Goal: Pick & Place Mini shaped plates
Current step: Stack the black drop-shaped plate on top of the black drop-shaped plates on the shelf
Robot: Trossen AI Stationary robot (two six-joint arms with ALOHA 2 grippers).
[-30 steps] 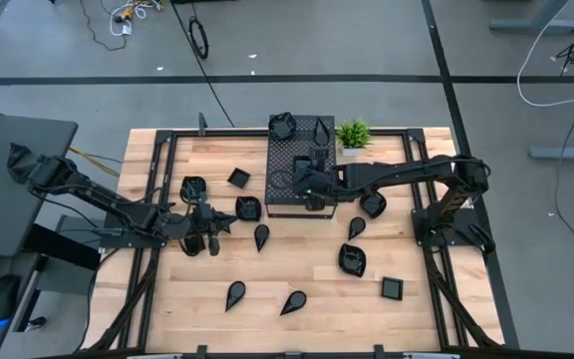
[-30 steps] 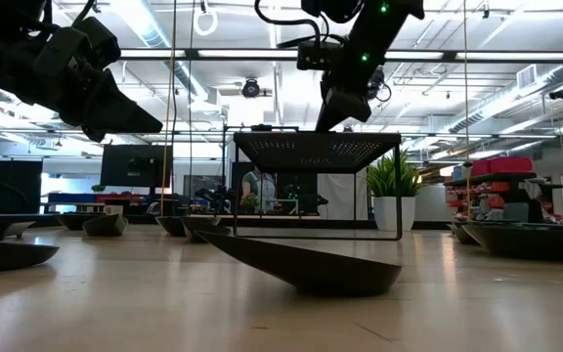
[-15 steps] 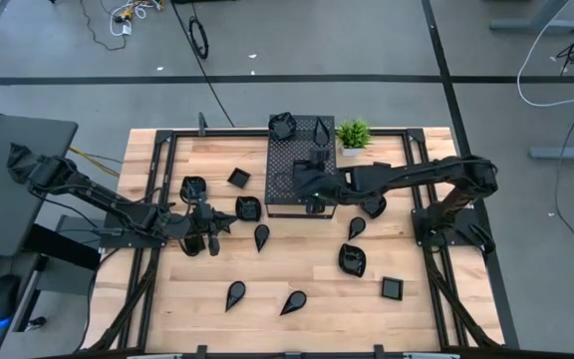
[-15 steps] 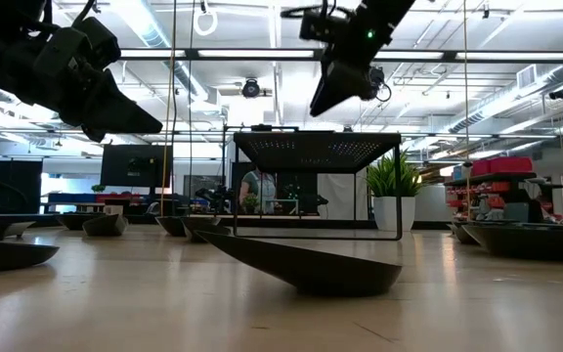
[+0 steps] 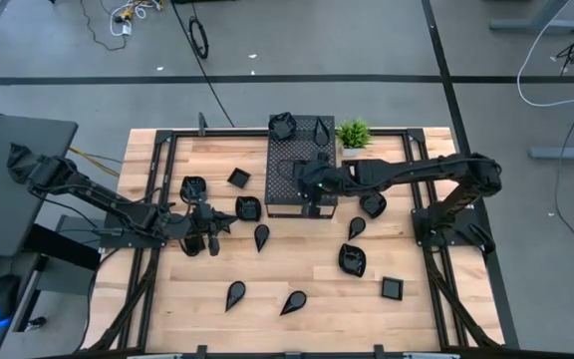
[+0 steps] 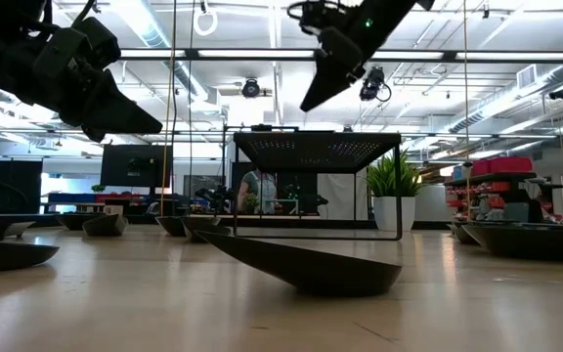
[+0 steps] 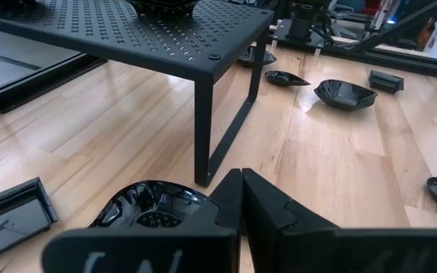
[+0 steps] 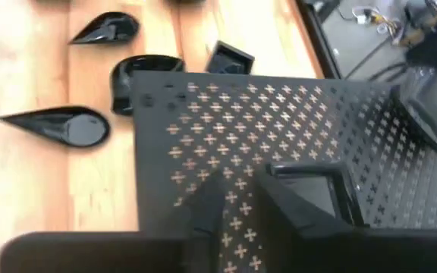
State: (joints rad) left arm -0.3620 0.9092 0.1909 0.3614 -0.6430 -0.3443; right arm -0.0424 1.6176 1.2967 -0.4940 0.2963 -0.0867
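Glossy black mini plates lie scattered on the wooden table: a rounded one point(image 5: 248, 208), teardrops point(image 5: 261, 236) point(image 5: 234, 293) point(image 5: 293, 302) and squares point(image 5: 238, 178) point(image 5: 392, 289). Others rest on top of the perforated black box point(image 5: 282, 199), among them a square one point(image 8: 313, 189). My left gripper point(image 5: 212, 221) is shut and hangs above the table beside the rounded plate point(image 7: 150, 208). My right gripper point(image 8: 241, 186) hovers over the box top with a narrow gap between its fingers, the square plate just beside one finger. It holds nothing.
A small green potted plant point(image 5: 353, 133) stands at the box's far right corner. More plates lie near the right arm point(image 5: 353, 259) point(image 5: 372, 205) point(image 5: 355, 226). Black frame rails run along the table's sides. Bare wood shows between the scattered plates toward the near edge.
My right gripper has risen above the box top and moved slightly toward the table's near edge. It has tipped from pointing nearly straight down to a slant. The left arm and the plates have kept still.
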